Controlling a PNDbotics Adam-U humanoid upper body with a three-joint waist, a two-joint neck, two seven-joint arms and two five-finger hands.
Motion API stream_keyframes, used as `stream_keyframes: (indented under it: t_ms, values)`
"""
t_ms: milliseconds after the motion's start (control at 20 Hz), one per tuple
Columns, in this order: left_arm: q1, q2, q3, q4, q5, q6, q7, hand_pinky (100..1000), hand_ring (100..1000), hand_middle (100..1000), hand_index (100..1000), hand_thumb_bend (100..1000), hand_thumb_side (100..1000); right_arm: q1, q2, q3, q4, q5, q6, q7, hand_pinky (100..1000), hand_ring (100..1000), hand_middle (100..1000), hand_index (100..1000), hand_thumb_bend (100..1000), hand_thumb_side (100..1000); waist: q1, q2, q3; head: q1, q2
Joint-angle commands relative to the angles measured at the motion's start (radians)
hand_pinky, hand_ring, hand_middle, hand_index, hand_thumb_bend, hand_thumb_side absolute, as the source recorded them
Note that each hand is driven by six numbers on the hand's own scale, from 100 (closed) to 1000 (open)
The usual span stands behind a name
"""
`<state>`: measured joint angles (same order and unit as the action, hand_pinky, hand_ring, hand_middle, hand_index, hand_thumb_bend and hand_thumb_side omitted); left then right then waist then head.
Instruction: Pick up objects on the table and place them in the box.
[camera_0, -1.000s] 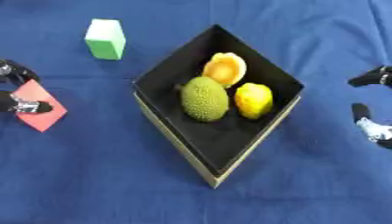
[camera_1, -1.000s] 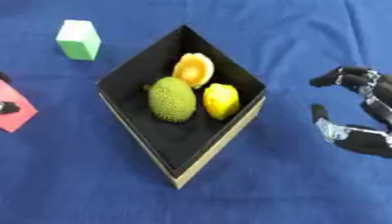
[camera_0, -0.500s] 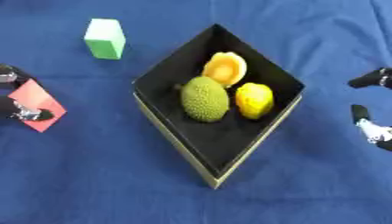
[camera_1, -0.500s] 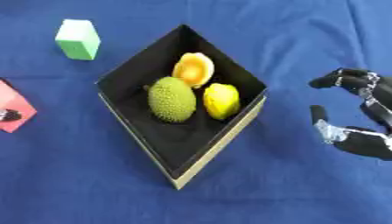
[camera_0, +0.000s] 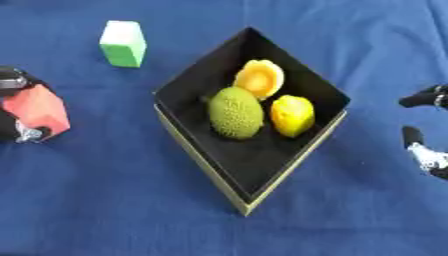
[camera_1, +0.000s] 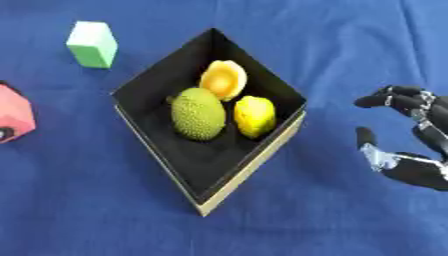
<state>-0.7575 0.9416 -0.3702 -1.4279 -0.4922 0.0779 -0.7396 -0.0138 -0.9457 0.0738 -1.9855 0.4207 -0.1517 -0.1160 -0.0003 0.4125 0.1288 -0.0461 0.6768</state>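
A black box with a tan rim (camera_0: 296, 164) stands diamond-wise in the middle of the blue cloth. Inside it lie a bumpy green fruit (camera_0: 234, 112), a yellow lemon (camera_0: 291, 115) and an orange halved fruit (camera_0: 259, 79). At the left edge my left hand (camera_0: 12, 81) is curled round a red block (camera_0: 37, 108), with fingers showing above and below it. A green block (camera_0: 122, 43) lies on the cloth at the upper left. My right hand (camera_1: 418, 169) hovers right of the box, fingers relaxed, thumb apart, holding nothing.
Blue cloth (camera_0: 105, 200) covers the whole table. The green block sits apart from the box's upper left wall, and the red block lies well left of the box.
The red block has tipped and risen a little in my left hand's grasp. My right hand has stayed where it was beside the box.
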Motion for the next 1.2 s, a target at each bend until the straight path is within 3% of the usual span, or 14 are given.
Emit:
stream_keyframes:
  t_ms: [50,500,800,1200]
  values:
    - [-0.024,0.054,0.037,-0.057,0.029,0.017,0.0,789,709,646,798,100,207,0.002,-0.021,-0.017,-0.014,0.005,-0.001,-0.008,828,742,680,798,100,444,0.003,-0.031,0.001,-0.002,-0.003]
    - [-0.118,0.04,0.063,-0.212,0.15,0.042,-0.024,786,694,627,787,100,195,0.004,-0.034,-0.034,-0.014,-0.01,-0.018,-0.02,828,740,678,798,100,431,0.01,-0.053,-0.003,-0.029,0.006]
    - [-0.252,-0.055,0.006,-0.249,0.217,0.01,-0.074,788,697,627,766,100,202,-0.016,-0.057,-0.045,-0.014,-0.071,-0.043,-0.014,829,737,677,802,100,438,0.016,-0.066,-0.022,-0.048,0.018]
    - [-0.396,-0.203,-0.094,-0.221,0.284,-0.018,-0.144,790,694,619,760,100,237,-0.061,-0.082,-0.071,-0.014,-0.155,-0.029,-0.006,828,730,666,795,100,443,0.024,-0.068,-0.05,-0.06,0.02]
